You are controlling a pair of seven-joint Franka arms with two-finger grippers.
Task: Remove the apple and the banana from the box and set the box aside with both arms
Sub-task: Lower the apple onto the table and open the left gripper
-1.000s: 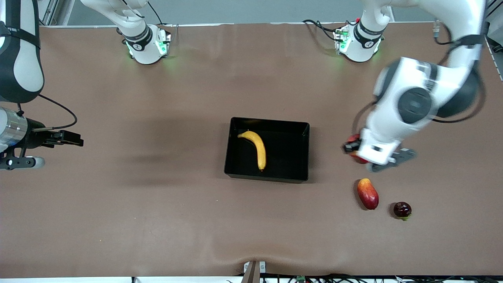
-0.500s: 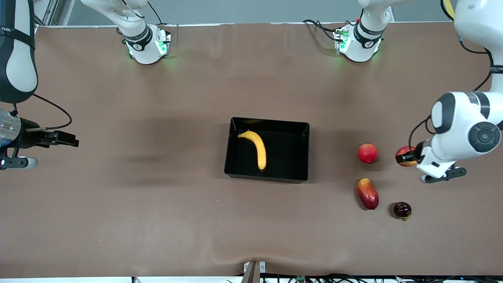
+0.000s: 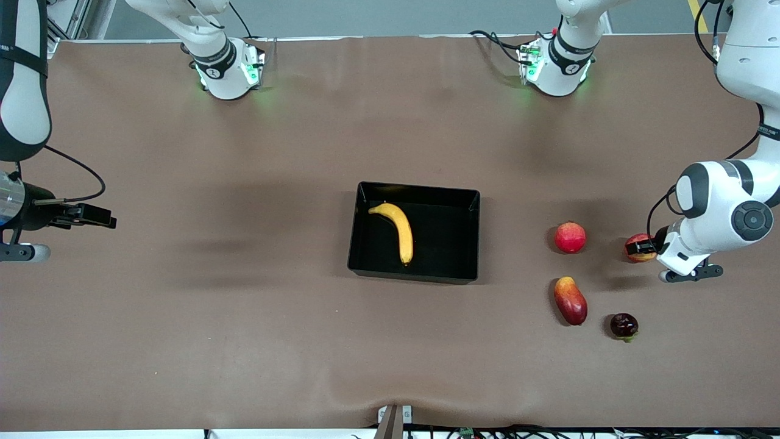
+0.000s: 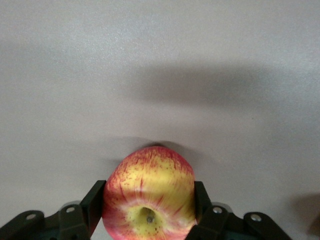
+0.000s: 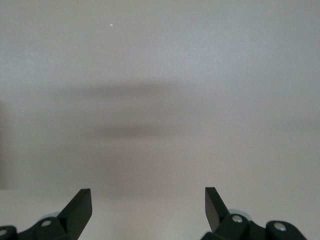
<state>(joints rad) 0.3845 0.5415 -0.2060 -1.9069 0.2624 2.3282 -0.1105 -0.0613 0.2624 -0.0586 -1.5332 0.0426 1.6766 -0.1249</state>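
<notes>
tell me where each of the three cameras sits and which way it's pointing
Front view: high across the table, facing both arm bases; shows the box holding the banana, both arms.
Left wrist view: on the left arm's wrist, looking past the left gripper shut on the apple.
Right wrist view: on the right arm's wrist, looking at bare table past the open right gripper.
Shared: the apple.

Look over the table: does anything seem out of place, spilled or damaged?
Nothing stands out. The banana lies inside the box; the left gripper, jaws shut, holds the apple intact. Three other fruits sit undisturbed.
</notes>
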